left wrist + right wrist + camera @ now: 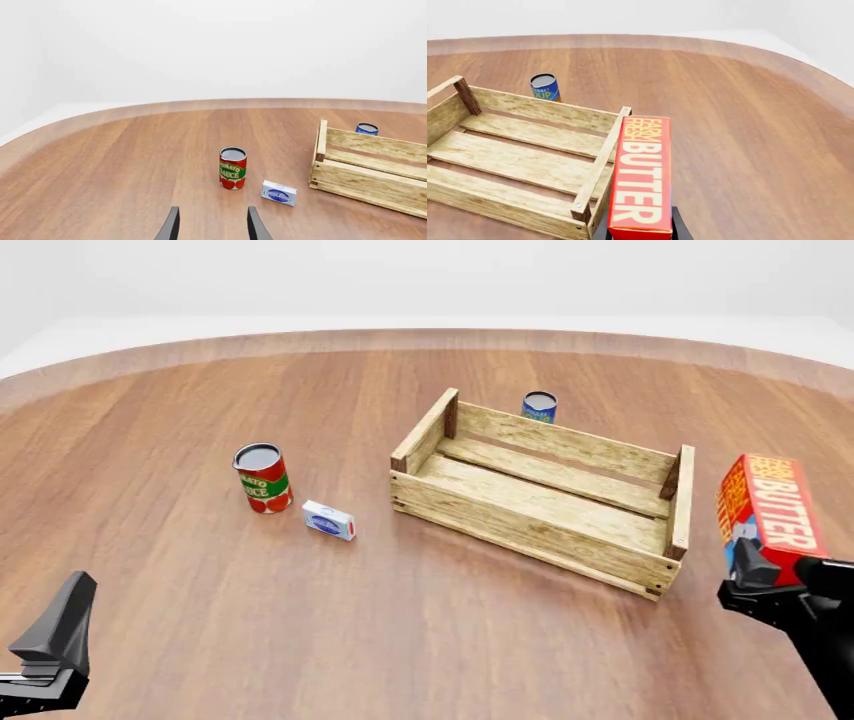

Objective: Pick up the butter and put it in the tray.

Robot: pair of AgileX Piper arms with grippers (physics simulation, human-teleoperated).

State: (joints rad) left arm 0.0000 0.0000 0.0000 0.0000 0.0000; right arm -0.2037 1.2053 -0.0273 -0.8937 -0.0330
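The butter point(770, 508), a red carton with white lettering, points away from me just right of the tray point(521, 526), and my right gripper point(755, 568) is shut on its near end. The right wrist view has the butter point(642, 180) reaching out from the fingers beside the tray's near corner post point(582, 209); I cannot tell whether it touches the table. The tray is an open wooden slat crate with nothing in it. My left gripper point(213, 227) is open over bare table at the near left point(54, 640), far from the tray point(371, 175).
A tomato sauce can point(262, 478) and a small white-and-blue box point(328, 521) stand left of the tray; the left wrist view has both, the can point(233, 168) and the box point(279, 193). A blue can point(539, 406) stands behind the tray. The table's curved edge runs along the far side.
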